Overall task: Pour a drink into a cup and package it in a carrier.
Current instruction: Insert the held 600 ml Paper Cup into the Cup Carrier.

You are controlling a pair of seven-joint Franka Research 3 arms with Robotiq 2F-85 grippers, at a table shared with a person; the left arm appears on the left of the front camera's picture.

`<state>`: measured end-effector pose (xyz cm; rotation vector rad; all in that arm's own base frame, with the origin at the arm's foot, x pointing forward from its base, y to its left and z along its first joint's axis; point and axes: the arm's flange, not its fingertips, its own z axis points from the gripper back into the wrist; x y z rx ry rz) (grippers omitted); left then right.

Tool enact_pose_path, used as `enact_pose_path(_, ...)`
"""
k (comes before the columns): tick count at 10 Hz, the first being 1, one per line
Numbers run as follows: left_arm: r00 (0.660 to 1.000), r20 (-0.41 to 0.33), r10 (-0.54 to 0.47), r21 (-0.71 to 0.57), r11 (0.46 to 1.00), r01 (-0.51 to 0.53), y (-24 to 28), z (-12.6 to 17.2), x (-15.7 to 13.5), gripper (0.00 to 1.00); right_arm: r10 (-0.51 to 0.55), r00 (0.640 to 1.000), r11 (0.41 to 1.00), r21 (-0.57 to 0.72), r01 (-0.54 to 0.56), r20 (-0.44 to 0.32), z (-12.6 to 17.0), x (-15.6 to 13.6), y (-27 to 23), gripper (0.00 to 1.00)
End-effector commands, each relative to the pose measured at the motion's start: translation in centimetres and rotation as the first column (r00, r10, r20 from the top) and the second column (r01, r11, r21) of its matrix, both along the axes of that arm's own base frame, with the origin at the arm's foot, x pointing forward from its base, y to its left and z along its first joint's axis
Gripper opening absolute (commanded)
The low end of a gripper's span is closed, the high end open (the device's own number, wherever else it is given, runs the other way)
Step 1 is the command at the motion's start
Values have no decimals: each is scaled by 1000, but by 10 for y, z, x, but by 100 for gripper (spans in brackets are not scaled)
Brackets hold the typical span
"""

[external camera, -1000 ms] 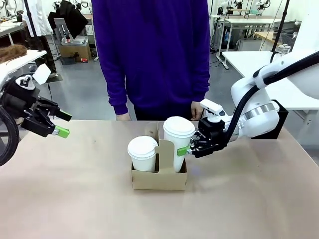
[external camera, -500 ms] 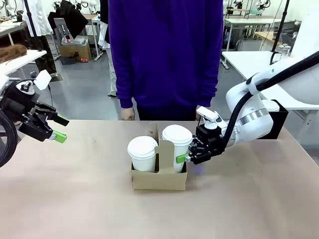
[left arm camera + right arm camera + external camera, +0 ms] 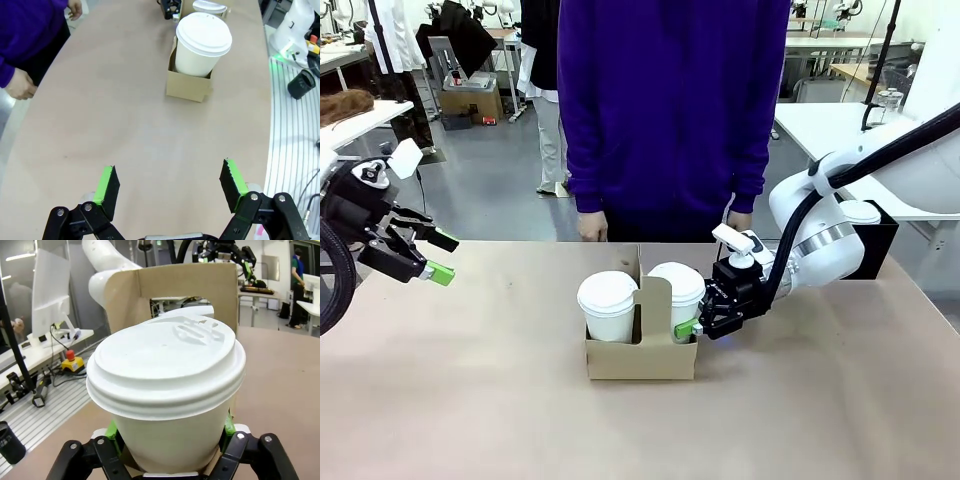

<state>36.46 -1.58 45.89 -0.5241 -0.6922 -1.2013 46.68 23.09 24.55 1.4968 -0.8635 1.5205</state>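
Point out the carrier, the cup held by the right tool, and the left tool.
carrier [image 3: 640, 358]: front view, its brown front wall.
cup [image 3: 167, 372]: right wrist view, top of its white lid.
left tool [image 3: 170, 187]: left wrist view, midway between its green pads.

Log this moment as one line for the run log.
right gripper: shut on cup, seated in carrier | left gripper: open, idle | second cup: in carrier

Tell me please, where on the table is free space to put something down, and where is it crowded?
The table is bare between the left gripper and the carrier, along the whole near edge, and on the right past the right gripper. It is crowded in the middle: two cups sit in the carrier, with the right gripper closed on one and the person's hands just behind.
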Motion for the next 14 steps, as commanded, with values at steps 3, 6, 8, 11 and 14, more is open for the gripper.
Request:
enact_pose_path(3,1000,15,-12,-23,1000,12,0,0,1,100,-15,994,1000,-7,16,108,11,10,-7,100)
enact_pose_path(6,1000,15,-12,-23,1000,12,0,0,1,100,-40,988,997,-55,49,148,19,31,-33,100)
enact_pose_path(8,1000,15,-12,-23,1000,12,0,0,1,100,-52,990,996,-63,61,133,28,45,-59,100)
enact_pose_path(11,1000,15,-12,-23,1000,12,0,0,1,100,-151,985,977,-140,162,85,53,62,-122,100)
enact_pose_path(14,1000,15,-12,-23,1000,12,0,0,1,100,-336,942,888,-329,321,11,88,55,-214,100)
